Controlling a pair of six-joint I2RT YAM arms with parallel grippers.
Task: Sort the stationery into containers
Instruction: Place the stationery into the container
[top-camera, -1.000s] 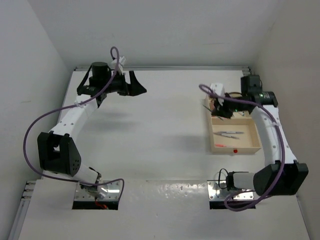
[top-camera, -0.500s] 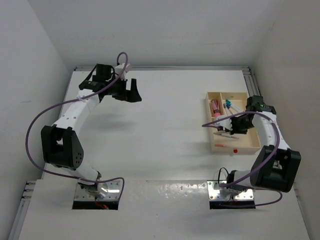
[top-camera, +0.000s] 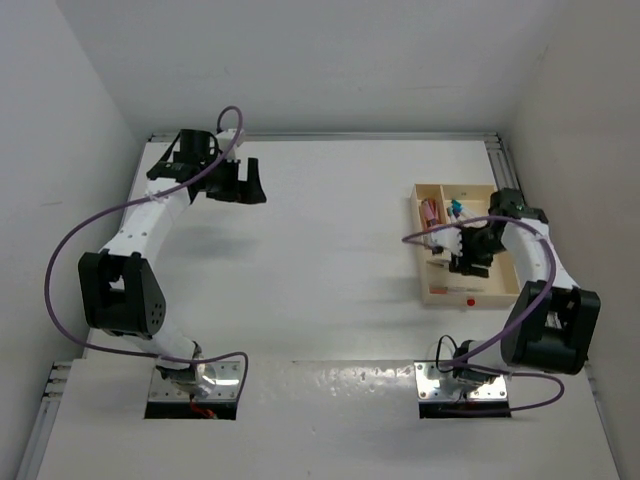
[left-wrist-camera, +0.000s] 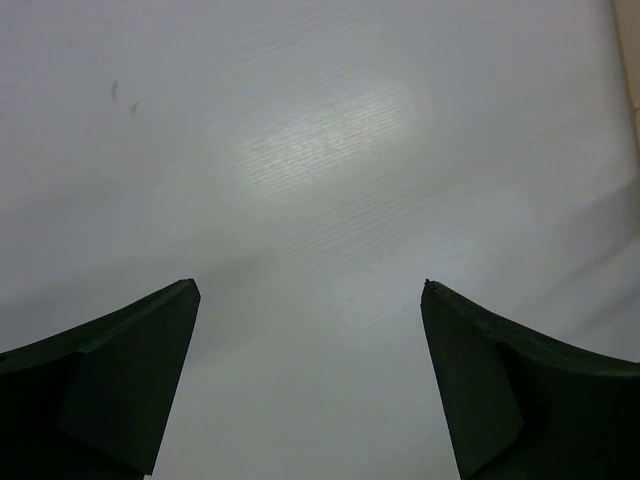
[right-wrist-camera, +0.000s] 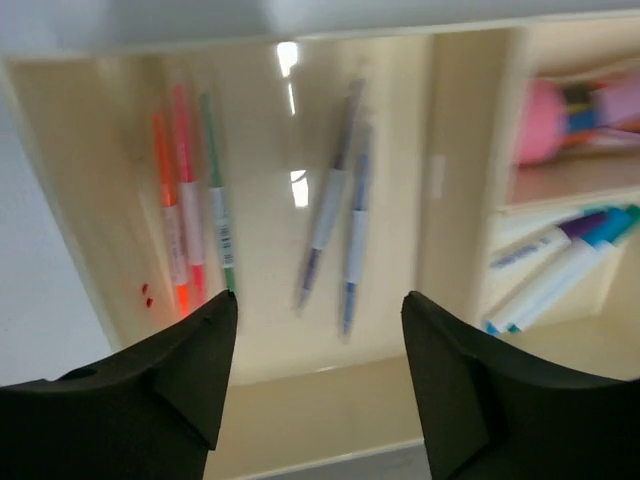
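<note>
One pale wooden tray (top-camera: 445, 297), rectangular, smooth and slightly glossy, sits on the right side of the matte white table (top-camera: 330, 260). It has one large section and two small ones, and a small red dot (top-camera: 470, 299) marks the near rim.

Contents, from the right wrist view:
- Large section: three thin pens lie side by side against one wall, one orange (right-wrist-camera: 165, 215), one pink-red (right-wrist-camera: 188, 200) and one green-barrelled (right-wrist-camera: 217, 200). Two slim grey pens (right-wrist-camera: 325, 205) with blue ends lie near the middle, nearly parallel and apart from the three.
- A plain wooden divider (right-wrist-camera: 455, 180) separates the small sections.
- Small section one: a rounded pink block (right-wrist-camera: 545, 135), blurred.
- Small section two: white markers (right-wrist-camera: 560, 270) with teal, blue and purple caps, bundled together.

Obstructions: in the top view the right gripper (top-camera: 465, 250) hangs over the large section and hides some of its pens, and a looped purple cable (top-camera: 440, 232) crosses the tray.

Right gripper (right-wrist-camera: 315, 380): dark, wedge-shaped fingers parted, nothing between them.

Left gripper (top-camera: 240, 182): far across the table from the tray, fingers spread wide over bare tabletop, holding nothing (left-wrist-camera: 310, 380).

Two shiny metal base plates (top-camera: 195, 385) sit at the near edge.
</note>
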